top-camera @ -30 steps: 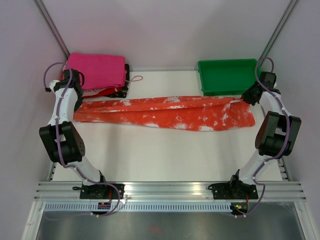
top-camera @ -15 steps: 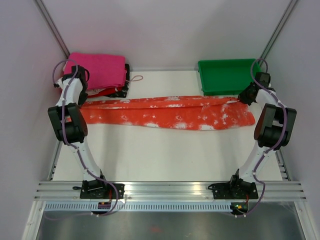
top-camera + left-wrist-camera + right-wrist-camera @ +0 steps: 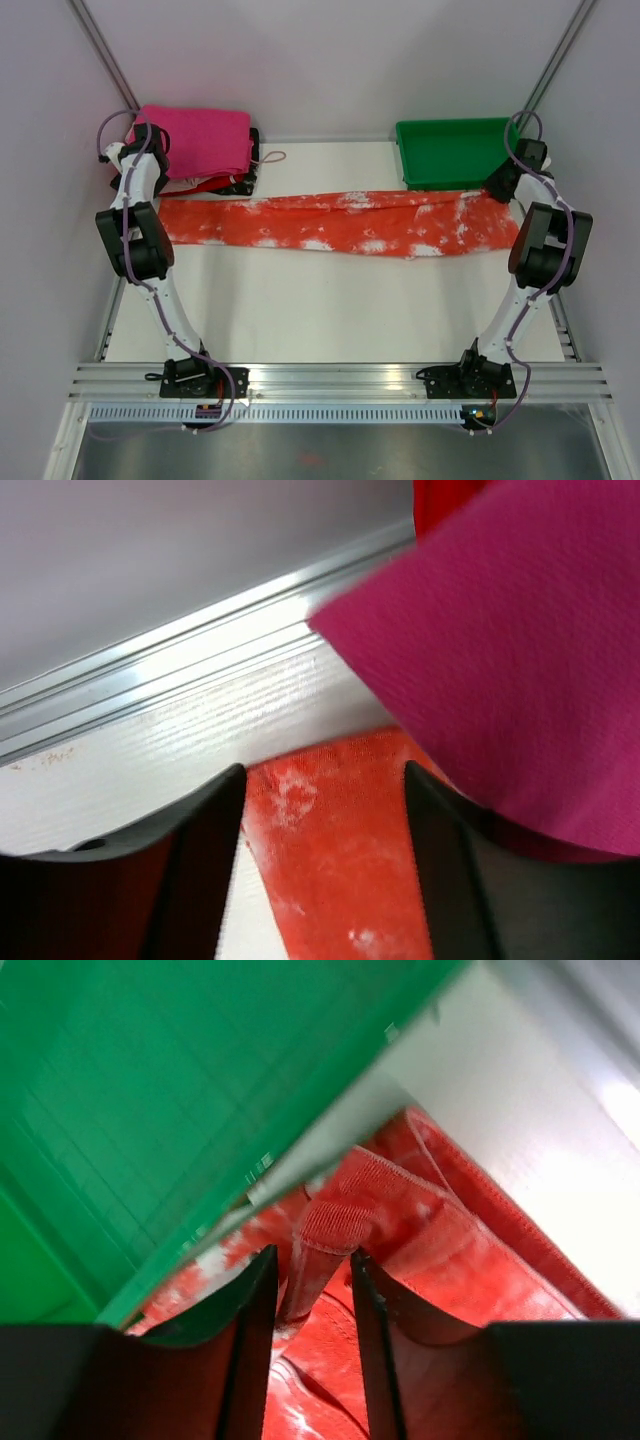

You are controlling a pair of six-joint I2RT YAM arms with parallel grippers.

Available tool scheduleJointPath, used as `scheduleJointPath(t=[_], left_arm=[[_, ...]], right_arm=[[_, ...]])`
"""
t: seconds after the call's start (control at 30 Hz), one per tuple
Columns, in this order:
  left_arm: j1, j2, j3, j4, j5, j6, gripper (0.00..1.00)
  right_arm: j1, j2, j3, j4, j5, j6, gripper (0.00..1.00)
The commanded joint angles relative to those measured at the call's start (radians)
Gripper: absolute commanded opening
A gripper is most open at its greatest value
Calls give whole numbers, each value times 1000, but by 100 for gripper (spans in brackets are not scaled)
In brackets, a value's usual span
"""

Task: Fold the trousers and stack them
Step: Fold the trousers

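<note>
The trousers [image 3: 340, 222] lie stretched in a long orange-red band with white blotches across the back of the table. My left gripper [image 3: 160, 190] hovers over their left end, beside the pink cloth. In the left wrist view this gripper [image 3: 322, 780] is open, and the trouser end [image 3: 330, 860] lies flat under the gap. My right gripper [image 3: 497, 188] is at the right end, by the green tray. Seen from the right wrist, that gripper [image 3: 312, 1256] is open a little, with the ribbed waistband [image 3: 340, 1222] loose between its jaws.
A folded magenta-pink cloth [image 3: 195, 140] tops a pile at the back left and overhangs the trouser end [image 3: 500, 660]. A green tray [image 3: 455, 125] stands at the back right, its wall [image 3: 180, 1090] right beside my right fingers. An aluminium rail [image 3: 200, 650] edges the table.
Both grippers were shut on the trouser ends and have opened. The trousers stayed in about the same place, where they now lie as a flatter band.
</note>
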Motion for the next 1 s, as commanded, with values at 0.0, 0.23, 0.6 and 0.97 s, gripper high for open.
scheduleJointPath(t=[0.0, 0.23, 0.6, 0.97], left_arm=[[17, -105, 8, 113, -9, 127, 74], [9, -372, -179, 234, 88, 221, 85], [-38, -699, -725, 490, 404, 220, 65], [-41, -542, -772, 558, 516, 165, 2]], right_arm=[[-33, -32, 102, 74, 75, -64, 43], [-10, -194, 70, 14, -60, -127, 95], [19, -449, -281, 49, -105, -167, 62], [25, -297, -339, 92, -105, -158, 0]])
